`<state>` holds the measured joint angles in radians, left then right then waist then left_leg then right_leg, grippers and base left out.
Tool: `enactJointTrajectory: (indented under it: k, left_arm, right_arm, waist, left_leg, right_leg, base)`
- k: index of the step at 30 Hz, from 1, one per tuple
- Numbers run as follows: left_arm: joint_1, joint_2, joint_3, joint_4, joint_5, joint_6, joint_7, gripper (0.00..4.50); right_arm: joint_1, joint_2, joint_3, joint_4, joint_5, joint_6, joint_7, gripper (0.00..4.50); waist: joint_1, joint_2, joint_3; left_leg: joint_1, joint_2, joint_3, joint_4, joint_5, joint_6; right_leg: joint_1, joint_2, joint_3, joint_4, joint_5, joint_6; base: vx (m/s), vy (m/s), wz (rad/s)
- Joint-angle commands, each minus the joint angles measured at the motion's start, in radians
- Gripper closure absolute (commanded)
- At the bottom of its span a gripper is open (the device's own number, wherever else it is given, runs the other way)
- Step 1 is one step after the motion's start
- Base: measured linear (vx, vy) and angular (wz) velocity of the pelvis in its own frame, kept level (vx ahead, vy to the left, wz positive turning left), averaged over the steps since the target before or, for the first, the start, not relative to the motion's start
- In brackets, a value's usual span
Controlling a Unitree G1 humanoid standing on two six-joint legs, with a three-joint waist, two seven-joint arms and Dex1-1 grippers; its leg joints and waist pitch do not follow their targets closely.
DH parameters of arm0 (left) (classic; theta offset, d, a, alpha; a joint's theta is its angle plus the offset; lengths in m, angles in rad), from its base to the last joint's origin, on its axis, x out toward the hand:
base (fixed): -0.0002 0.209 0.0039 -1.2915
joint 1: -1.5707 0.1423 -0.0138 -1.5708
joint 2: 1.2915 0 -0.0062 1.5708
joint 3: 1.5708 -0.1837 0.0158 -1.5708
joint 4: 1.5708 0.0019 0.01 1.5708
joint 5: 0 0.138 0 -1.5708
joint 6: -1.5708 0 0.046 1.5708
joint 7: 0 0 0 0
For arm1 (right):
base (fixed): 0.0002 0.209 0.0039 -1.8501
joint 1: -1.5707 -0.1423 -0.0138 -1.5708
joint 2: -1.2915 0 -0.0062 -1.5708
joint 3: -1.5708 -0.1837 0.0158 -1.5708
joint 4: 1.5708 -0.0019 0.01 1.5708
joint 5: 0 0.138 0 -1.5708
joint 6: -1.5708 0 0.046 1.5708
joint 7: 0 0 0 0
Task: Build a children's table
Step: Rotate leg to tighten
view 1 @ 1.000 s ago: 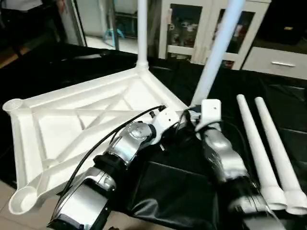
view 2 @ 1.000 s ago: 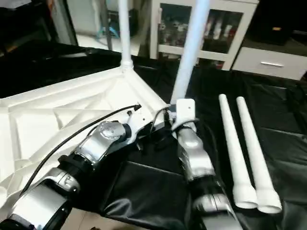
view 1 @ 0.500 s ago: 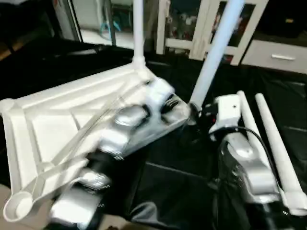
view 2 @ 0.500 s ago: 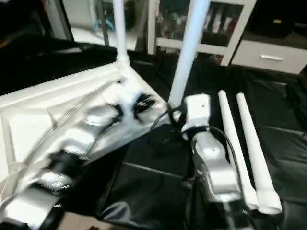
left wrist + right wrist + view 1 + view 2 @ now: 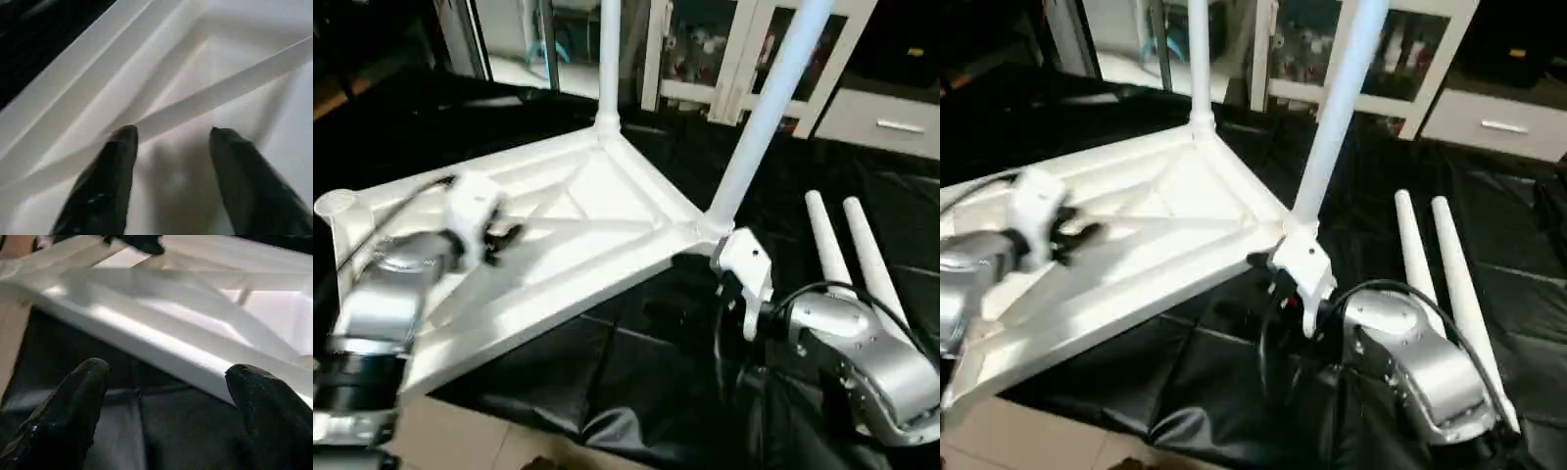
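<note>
Tabletop (image 5: 597, 211) lies underside up; two legs (image 5: 766, 108) stand socketed. Left gripper (image 5: 171, 147) and right gripper (image 5: 164, 382) both gape, empty.

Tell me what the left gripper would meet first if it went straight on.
Probably the white plastic tabletop: the left gripper points at its ribbed underside, a diagonal rib just ahead. Depth is unclear.

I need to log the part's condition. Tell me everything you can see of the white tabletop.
The tabletop is white, smooth plastic, rectangular, lying underside up and tilted on the black-covered work table, one end past its edge. Raised ribs cross the underside in an X inside a rim. Round sockets sit at the corners: two hold upright legs, one shown stands empty. The left gripper hovers open over the ribs; the right gripper is open beside the rim, neither gripping it.
</note>
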<state>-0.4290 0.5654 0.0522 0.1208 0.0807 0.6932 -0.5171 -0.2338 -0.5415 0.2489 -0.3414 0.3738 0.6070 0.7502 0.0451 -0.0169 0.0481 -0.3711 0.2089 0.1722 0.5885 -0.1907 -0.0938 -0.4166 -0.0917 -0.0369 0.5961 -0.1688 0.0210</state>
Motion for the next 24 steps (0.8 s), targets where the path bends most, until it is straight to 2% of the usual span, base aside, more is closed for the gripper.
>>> enactJointTrajectory:
  k: [1,4,5,6,7,10,12,17,19,24]
  left_arm:
    - [-0.004,0.013,0.013,0.035,0.029,0.022,0.03,1.66]
    - [-0.018,0.028,0.015,0.09,0.039,0.051,0.069,1.49]
    - [-0.027,0.03,0.012,0.119,0.048,0.045,0.086,1.37]
    - [-0.029,0.03,0.011,0.127,0.051,0.043,0.091,1.21]
    - [-0.037,0.031,0.006,0.152,0.058,0.036,0.103,1.07]
    - [-0.066,0.02,-0.017,0.23,0.066,0.019,0.115,0.89]
    - [-0.074,0.011,-0.018,0.246,0.062,0.014,0.112,0.75]
    - [-0.162,-0.075,-0.038,0.389,0.032,-0.07,0.105,0.37]
    - [-0.195,-0.107,-0.038,0.433,0.022,-0.101,0.112,0.17]
    - [-0.263,-0.164,-0.055,0.52,0.02,-0.155,0.126,0.07]
  right_arm:
    - [-0.012,-0.018,0.012,-0.012,0.001,0.008,0.027,0.32]
    - [-0.02,-0.031,0.02,-0.02,0.0,0.018,0.05,0.32]
    - [-0.02,-0.031,0.023,-0.024,-0.002,0.02,0.051,0.32]
    - [-0.02,-0.031,0.024,-0.024,-0.002,0.021,0.051,0.32]
    - [-0.02,-0.031,0.027,-0.027,-0.005,0.021,0.051,0.32]
    - [-0.021,-0.035,0.037,-0.038,-0.009,0.023,0.051,0.32]
    - [-0.021,-0.035,0.037,-0.042,-0.009,0.023,0.05,0.32]
    - [-0.02,-0.021,0.03,-0.043,-0.024,0.012,0.028,0.32]
    - [-0.023,-0.015,0.03,-0.041,-0.032,0.007,0.015,0.32]
    - [-0.028,-0.003,0.029,-0.03,-0.045,-0.006,-0.004,0.32]
  waist:
    - [0.002,0.002,-0.057]
    - [0.005,0.002,-0.06]
    - [0.004,0.0,-0.06]
    - [0.006,0.005,-0.062]
    - [0.008,0.002,-0.063]
    - [0.013,0.002,-0.065]
    - [0.014,0.006,-0.064]
    - [0.018,0.006,-0.065]
    - [0.022,0.005,-0.065]
    - [0.039,0.004,-0.067]
  left_leg:
    - [0.009,0.007,0.005,-0.072,-0.183,0.015]
    - [0.012,0.008,0.005,-0.071,-0.175,0.012]
    - [0.012,0.008,0.005,-0.071,-0.174,0.012]
    - [0.013,0.006,0.005,-0.07,-0.175,0.012]
    - [0.013,0.006,0.005,-0.07,-0.171,0.013]
    - [0.014,0.005,0.005,-0.067,-0.161,0.013]
    - [0.015,0.006,0.004,-0.068,-0.164,0.01]
    - [0.014,0.004,0.004,-0.067,-0.193,-0.003]
    - [0.017,0.005,0.004,-0.066,-0.205,-0.003]
    - [0.019,0.007,0.004,-0.065,-0.201,-0.01]
  right_leg:
    - [0.046,-0.021,0.026,-0.055,-0.178,-0.167]
    - [0.045,-0.02,0.025,-0.052,-0.144,-0.18]
    - [0.045,-0.019,0.025,-0.052,-0.139,-0.181]
    - [0.044,-0.018,0.025,-0.051,-0.127,-0.184]
    - [0.046,-0.019,0.025,-0.05,-0.117,-0.187]
    - [0.047,-0.019,0.025,-0.047,-0.092,-0.195]
    - [0.047,-0.02,0.025,-0.048,-0.09,-0.198]
    - [0.049,-0.021,0.025,-0.049,-0.104,-0.204]
    - [0.047,-0.023,0.026,-0.052,-0.12,-0.203]
    - [0.047,-0.024,0.026,-0.051,-0.117,-0.194]
  base:
    - [0.0,0.0,0.0]
    - [0.0,0.0,0.0]
    - [0.0,0.0,0.0]
    - [0.0,0.0,0.0]
    - [0.0,0.0,0.0]
    - [0.0,0.0,0.0]
    - [0.0,0.0,0.0]
    - [0.0,0.0,0.0]
    - [0.0,0.0,0.0]
    - [0.0,0.0,0.0]
